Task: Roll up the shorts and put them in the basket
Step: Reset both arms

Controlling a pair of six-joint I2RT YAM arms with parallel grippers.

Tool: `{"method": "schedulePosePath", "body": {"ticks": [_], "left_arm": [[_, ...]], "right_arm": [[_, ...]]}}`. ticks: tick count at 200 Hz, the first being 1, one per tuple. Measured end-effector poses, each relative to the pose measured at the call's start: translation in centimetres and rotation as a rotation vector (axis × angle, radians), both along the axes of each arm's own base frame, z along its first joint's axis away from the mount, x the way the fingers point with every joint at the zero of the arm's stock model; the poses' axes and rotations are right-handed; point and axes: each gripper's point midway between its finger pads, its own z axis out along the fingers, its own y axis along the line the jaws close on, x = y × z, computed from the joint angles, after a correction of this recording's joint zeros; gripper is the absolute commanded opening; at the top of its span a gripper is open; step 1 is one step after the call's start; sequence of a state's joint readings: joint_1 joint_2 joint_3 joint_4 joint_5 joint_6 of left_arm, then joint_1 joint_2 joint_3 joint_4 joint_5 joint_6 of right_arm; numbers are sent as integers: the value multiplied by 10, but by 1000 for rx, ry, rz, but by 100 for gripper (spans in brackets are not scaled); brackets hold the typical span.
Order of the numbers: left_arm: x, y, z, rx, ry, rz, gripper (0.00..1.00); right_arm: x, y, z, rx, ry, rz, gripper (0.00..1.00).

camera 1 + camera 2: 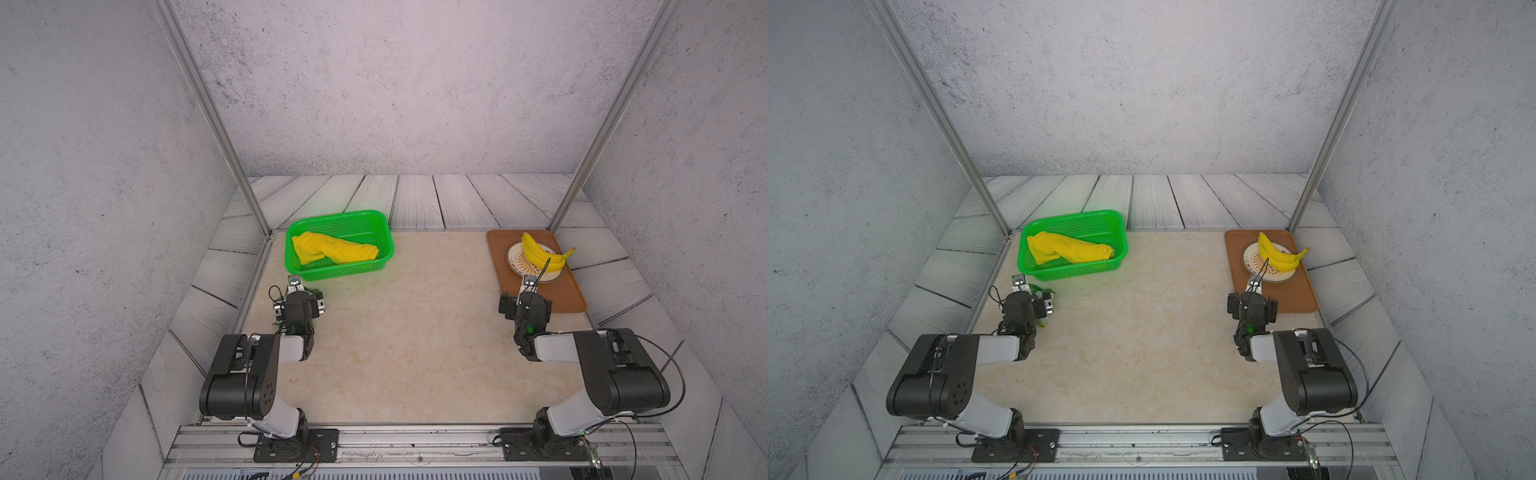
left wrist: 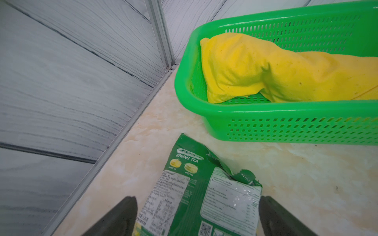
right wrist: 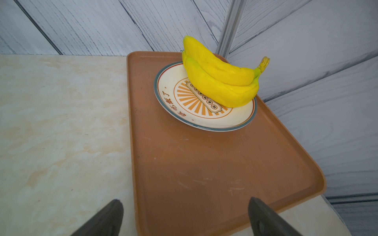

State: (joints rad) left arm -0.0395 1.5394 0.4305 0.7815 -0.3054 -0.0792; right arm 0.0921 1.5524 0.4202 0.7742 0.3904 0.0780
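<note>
Now, wide apart on both sides: left end effector (image 2: 197, 204) straddling a green tea packet (image 2: 194, 183) on the counter (image 1: 415, 332), right end effector (image 3: 185, 204) over the near corner of the brown tray (image 3: 204, 173). Beyond, shorts (image 1: 332, 249) bundled inside the green basket (image 1: 390, 246); bananas (image 3: 221, 81) on a plate (image 3: 225, 120).

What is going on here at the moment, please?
Nothing is being held. The yellow shorts lie as a loose roll in the green basket. The left gripper is open over a tea packet on the table. The right gripper is open near the brown tray, where bananas sit on a plate.
</note>
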Motion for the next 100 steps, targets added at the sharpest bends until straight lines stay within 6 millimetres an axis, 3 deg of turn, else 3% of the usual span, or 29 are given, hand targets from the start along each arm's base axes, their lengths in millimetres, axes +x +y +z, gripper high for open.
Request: {"method": "schedulePosePath", "body": {"ticks": [100], "left_arm": [[-2,2,3,-9,-20,14,98]], "right_arm": [[0,0,0,0,0,0,99]]}}
